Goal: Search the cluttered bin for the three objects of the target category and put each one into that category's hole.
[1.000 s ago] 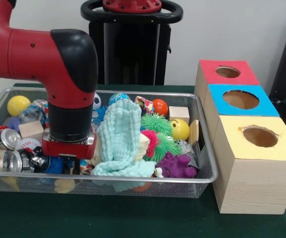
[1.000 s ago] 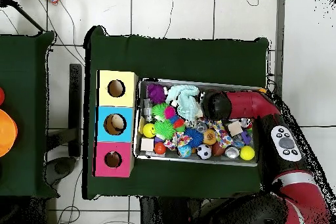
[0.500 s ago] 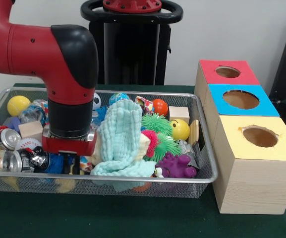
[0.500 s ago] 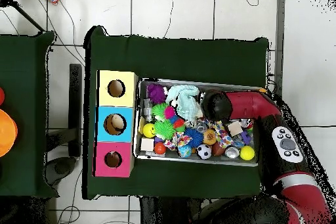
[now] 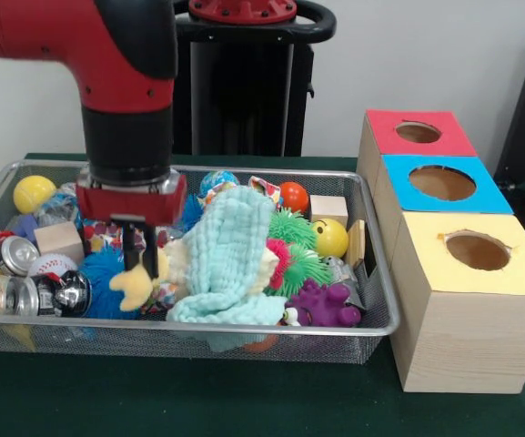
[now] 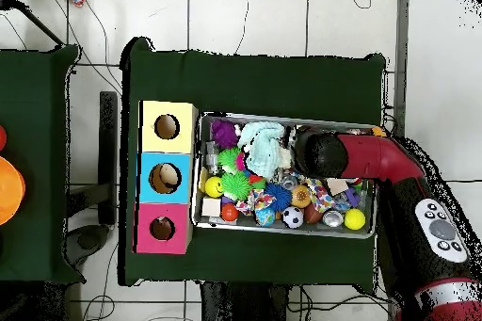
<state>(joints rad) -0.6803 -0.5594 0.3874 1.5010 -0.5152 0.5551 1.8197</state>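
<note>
Rose out of the clutter since a second before: tool (image 5: 141, 273) lifted clear of the wire bin (image 5: 371, 273) contents near its front-left corner, fingers closed on a small yellow soft toy (image 5: 137, 287) that had not shown earlier. Hung just above the blue spiky ball (image 5: 103, 273), beside the mint cloth (image 5: 230, 250). Looked like a successful pick; carry toward the boxes probably next, perhaps the yellow-topped box (image 5: 471, 300) by colour, though target category unclear. Hidden under the arm in the overhead view.

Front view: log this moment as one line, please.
end effector: shut on yellow soft toy | raised above wire bin | yellow-topped box: nothing inserted yet
</note>
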